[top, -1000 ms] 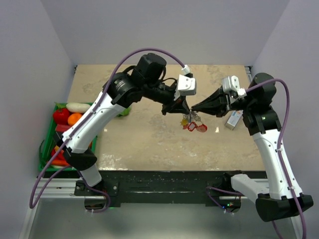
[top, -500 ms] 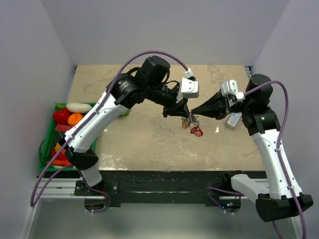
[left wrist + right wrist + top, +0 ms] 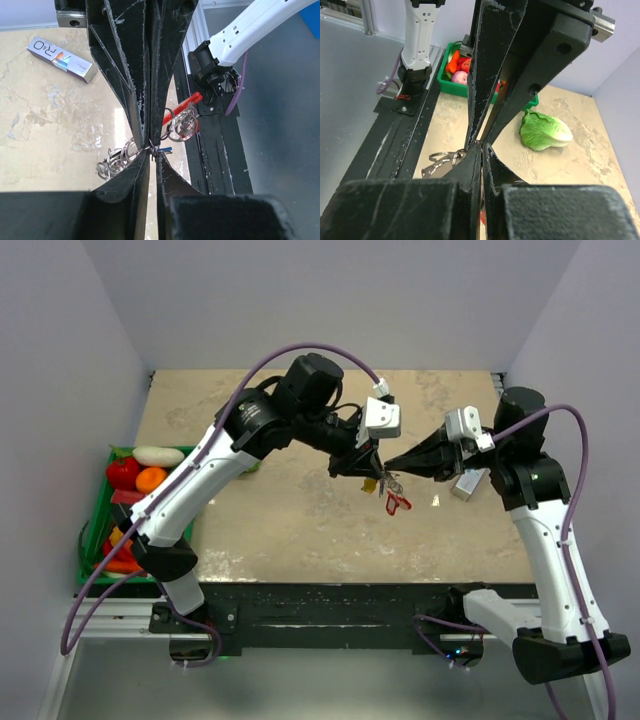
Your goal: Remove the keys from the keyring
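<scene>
The keyring (image 3: pixel 386 480) hangs above the table between my two grippers, with its red fob (image 3: pixel 398 504) dangling below. The keys (image 3: pixel 372 485) are bunched on it and too small to tell apart. My left gripper (image 3: pixel 376 469) and right gripper (image 3: pixel 389 465) meet tip to tip, the right shut, the left slightly open at the ring's thin wire. In the left wrist view my left gripper (image 3: pixel 153 153) is slightly open at the wire, with silvery rings (image 3: pixel 116 160) to its left, the red fob (image 3: pixel 181 108) behind and a blue key tip (image 3: pixel 167 149). In the right wrist view my right gripper (image 3: pixel 481 145) is shut, with rings (image 3: pixel 441 161) beside it.
A white-and-blue card box (image 3: pixel 466 483) lies by the right arm, also in the left wrist view (image 3: pixel 62 58). A lettuce (image 3: pixel 545 131) lies on the table's left part. A green basket (image 3: pixel 92 530) of vegetables stands off the table's left edge.
The bunch still hangs above the table and the red fob still dangles. Both gripper tips have barely moved, staying together on the ring.
</scene>
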Motion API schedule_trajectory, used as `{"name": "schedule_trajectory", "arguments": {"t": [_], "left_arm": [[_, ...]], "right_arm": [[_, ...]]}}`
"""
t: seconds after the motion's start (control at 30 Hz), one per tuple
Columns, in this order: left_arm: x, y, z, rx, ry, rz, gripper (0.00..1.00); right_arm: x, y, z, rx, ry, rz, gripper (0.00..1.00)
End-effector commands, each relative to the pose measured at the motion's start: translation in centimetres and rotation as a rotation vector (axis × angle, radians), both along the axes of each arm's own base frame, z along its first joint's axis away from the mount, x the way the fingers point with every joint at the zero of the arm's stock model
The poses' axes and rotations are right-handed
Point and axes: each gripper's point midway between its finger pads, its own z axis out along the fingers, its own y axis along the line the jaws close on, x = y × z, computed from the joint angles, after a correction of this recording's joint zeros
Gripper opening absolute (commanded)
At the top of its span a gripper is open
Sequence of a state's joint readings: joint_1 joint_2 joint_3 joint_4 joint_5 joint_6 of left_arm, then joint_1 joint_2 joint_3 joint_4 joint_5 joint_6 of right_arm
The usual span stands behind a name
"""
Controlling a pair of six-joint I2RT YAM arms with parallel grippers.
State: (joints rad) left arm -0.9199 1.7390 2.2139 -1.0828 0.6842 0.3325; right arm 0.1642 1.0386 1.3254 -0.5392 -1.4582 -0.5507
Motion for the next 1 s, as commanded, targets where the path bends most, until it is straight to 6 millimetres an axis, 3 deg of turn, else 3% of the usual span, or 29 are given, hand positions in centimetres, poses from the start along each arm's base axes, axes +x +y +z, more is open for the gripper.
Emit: {"name": "schedule_trajectory", "arguments": {"t": [0.0, 0.33, 0.7, 0.8, 0.87, 0.97], "left_arm": [[-0.4, -1.4, 1.4, -0.072, -0.033, -0.038, 0.20], [-0.4, -1.3, 1.2, -0.068, -0.031, -0.040, 0.12], [-0.6, 0.0, 3.2, -0.101, -0.088, -0.019, 0.19], [-0.7, 0.0, 2.9, -0.094, -0.084, -0.023, 0.14], [-0.8, 0.1, 2.9, -0.094, -0.083, -0.029, 0.00], [-0.8, 0.1, 2.9, -0.094, -0.083, -0.028, 0.00]], "right_arm": [[-2.2, 0.3, 2.2, 0.033, -0.101, 0.097, 0.00], [-3.3, 0.0, 3.2, 0.053, -0.119, 0.141, 0.00], [-3.3, -0.3, 2.9, 0.053, -0.126, 0.122, 0.00], [-3.3, -0.4, 2.9, 0.053, -0.126, 0.116, 0.00], [-3.3, -0.5, 3.0, 0.053, -0.132, 0.111, 0.00], [-3.3, -0.5, 3.1, 0.053, -0.137, 0.107, 0.00]]}}
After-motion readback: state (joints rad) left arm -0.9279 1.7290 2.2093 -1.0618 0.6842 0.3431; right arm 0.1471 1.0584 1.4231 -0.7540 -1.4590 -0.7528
